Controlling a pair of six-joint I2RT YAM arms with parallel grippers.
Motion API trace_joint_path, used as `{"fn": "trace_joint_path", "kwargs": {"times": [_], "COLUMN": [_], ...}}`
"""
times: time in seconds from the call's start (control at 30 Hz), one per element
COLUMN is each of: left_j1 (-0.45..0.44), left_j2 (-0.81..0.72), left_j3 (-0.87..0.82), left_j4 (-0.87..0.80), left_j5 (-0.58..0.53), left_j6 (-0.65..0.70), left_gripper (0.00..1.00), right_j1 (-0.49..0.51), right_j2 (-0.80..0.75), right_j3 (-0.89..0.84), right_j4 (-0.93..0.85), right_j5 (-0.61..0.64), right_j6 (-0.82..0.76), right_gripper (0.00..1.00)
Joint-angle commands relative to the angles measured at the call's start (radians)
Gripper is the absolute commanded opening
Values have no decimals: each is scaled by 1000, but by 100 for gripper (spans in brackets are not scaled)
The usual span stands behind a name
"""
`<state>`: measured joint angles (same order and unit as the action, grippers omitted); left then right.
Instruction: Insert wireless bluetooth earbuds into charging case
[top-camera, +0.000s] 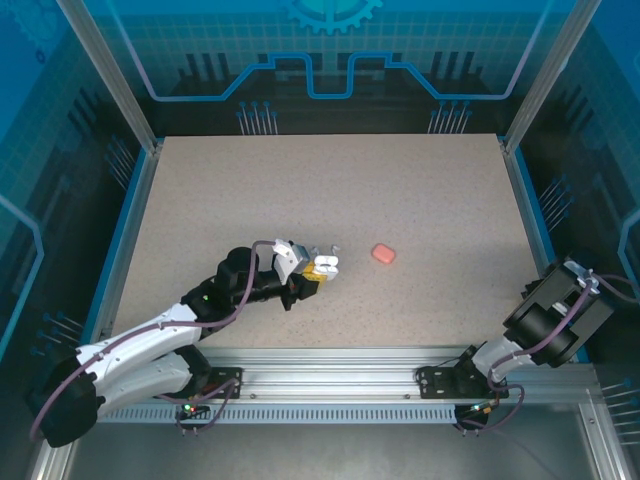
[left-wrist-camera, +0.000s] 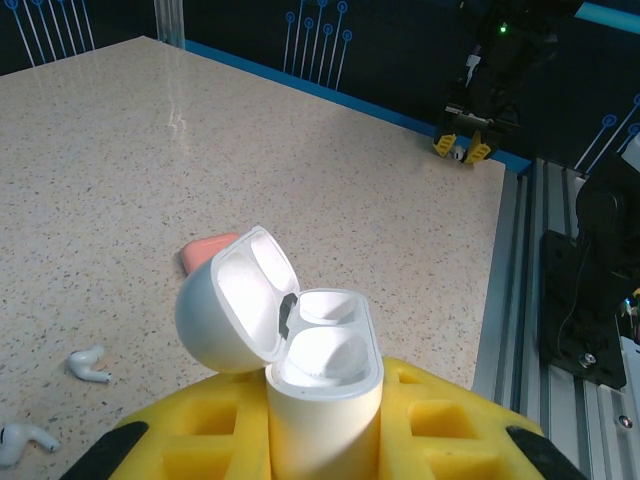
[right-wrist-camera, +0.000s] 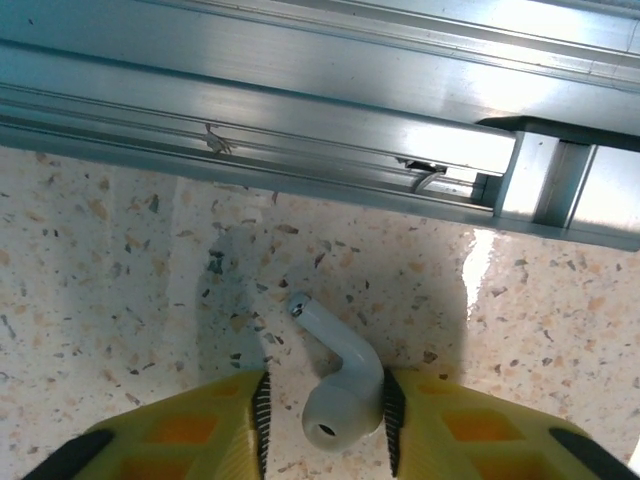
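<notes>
My left gripper (left-wrist-camera: 322, 432) is shut on a white charging case (left-wrist-camera: 325, 395) and holds it upright, lid (left-wrist-camera: 230, 300) swung open to the back and both sockets empty. From above, that gripper (top-camera: 314, 270) sits left of the table's middle. Two white earbuds (left-wrist-camera: 88, 365) (left-wrist-camera: 22, 438) lie on the table just behind it. My right gripper (right-wrist-camera: 327, 415) is down at the table's right edge, jaws straddling another white earbud (right-wrist-camera: 340, 385). The right pad (right-wrist-camera: 392, 410) touches the bud, while a gap shows at the left pad (right-wrist-camera: 262, 420). The stem points away from the jaws.
A closed pink case (top-camera: 383, 254) lies just right of the held white case, and it peeks out behind the lid (left-wrist-camera: 205, 250). An aluminium frame rail (right-wrist-camera: 300, 100) runs close ahead of the right gripper. The blue border (left-wrist-camera: 400, 115) lines the table's edge.
</notes>
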<state>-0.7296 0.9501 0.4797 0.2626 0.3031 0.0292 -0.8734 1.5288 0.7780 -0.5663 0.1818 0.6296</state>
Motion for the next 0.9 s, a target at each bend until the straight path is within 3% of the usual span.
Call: {"fn": "trace_joint_path", "kwargs": {"times": [0.0, 0.27, 0.7, 0.87], "left_j1": [-6, -6, -5, -5], "left_j2": [-11, -27, -30, -39], "left_j3": [38, 34, 28, 8], "left_j4": [-20, -27, -10, 29], "left_j5": [3, -3, -4, -16], "left_j6": [23, 26, 15, 8], "left_gripper": [12, 12, 12, 12], "right_j1": [-24, -1, 189, 380], "right_j2": [21, -30, -194, -291], "right_j3": [-3, -20, -61, -61], "right_j4": [7, 10, -35, -99], "right_j5": [1, 33, 44, 42], "right_j6": [3, -26, -34, -15], "right_gripper": [32, 26, 16, 16]}}
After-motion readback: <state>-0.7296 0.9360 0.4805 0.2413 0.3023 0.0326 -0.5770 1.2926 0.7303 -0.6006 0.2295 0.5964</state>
